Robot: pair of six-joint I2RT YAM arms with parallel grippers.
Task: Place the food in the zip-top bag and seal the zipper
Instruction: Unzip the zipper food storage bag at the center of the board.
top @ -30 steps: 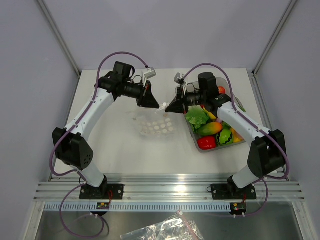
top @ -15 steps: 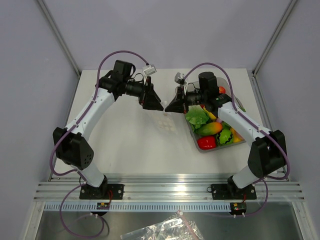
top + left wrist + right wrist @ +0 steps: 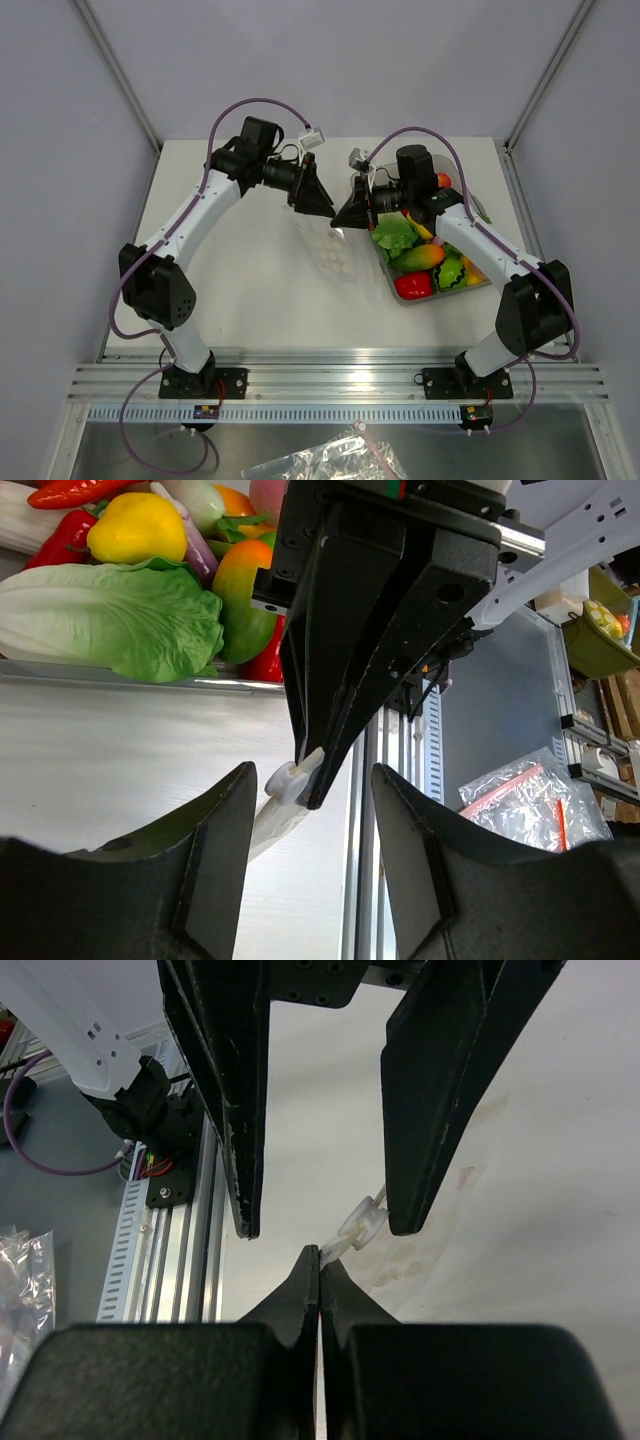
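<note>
The zip-top bag (image 3: 335, 255) hangs clear and dotted between the two grippers, its lower part reaching the table. My right gripper (image 3: 319, 1255) is shut on the end of the zipper (image 3: 272, 825), just beside the white slider (image 3: 362, 1222). My left gripper (image 3: 310, 775) faces it with its jaws open on either side of the slider (image 3: 285, 778), which sits near one finger and is not pinched. In the top view the left gripper (image 3: 322, 208) and the right gripper (image 3: 343, 218) nearly meet tip to tip. The food (image 3: 420, 257) lies in a clear tray (image 3: 388, 272) to the right.
The tray also holds green toy lettuce (image 3: 110, 615), a yellow pepper (image 3: 135, 530) and a red bell pepper (image 3: 413, 286). The table's front rail (image 3: 330, 380) runs below the arms. Spare plastic bags (image 3: 330, 462) lie beyond it.
The left gripper has let go of the bag and opened, then shifted right toward the right gripper's tip. The bag now hangs from the right gripper alone.
</note>
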